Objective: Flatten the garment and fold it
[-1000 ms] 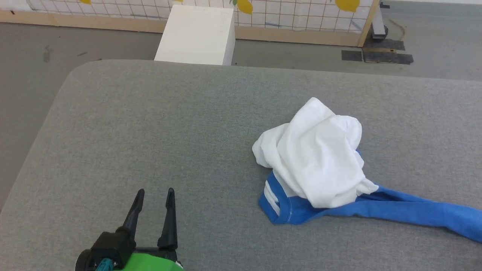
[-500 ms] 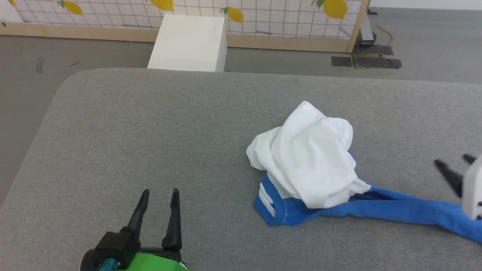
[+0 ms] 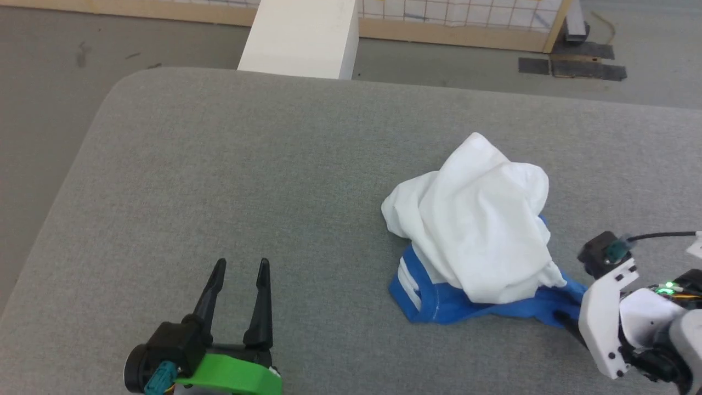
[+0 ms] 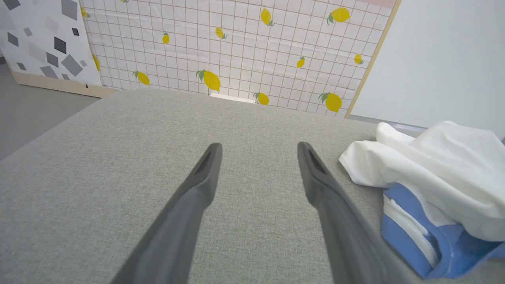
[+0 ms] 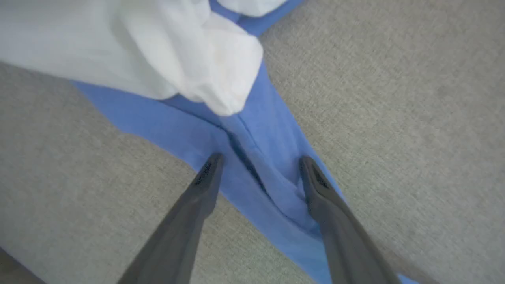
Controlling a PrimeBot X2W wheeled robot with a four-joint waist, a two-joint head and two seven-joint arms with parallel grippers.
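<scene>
The garment [image 3: 477, 230] lies crumpled right of centre on the grey padded table [image 3: 247, 164], white body bunched on top, blue neckband and sleeve below. Its blue sleeve [image 5: 252, 150] runs out from under the white folds. My right gripper [image 5: 258, 161] is open, its two fingers straddling that sleeve, tips low over the cloth. In the head view its white wrist [image 3: 609, 318] covers the sleeve at the lower right. My left gripper [image 3: 241, 266] stands open over bare table at the lower left, well apart from the garment [image 4: 434, 177]; nothing is between its fingers [image 4: 209, 165].
A white box [image 3: 299, 35] stands on the floor just past the table's far edge. Behind it is a wood-framed screen with a lemon pattern [image 4: 236, 51]. Dark mats [image 3: 570, 66] lie on the floor at the back right. The table's rounded left corner [image 3: 118, 88] drops to floor.
The camera has shifted. My right arm has come in from the right, its jaws opened, and it now sits over the blue sleeve close to the bundle. The left gripper has stayed put.
</scene>
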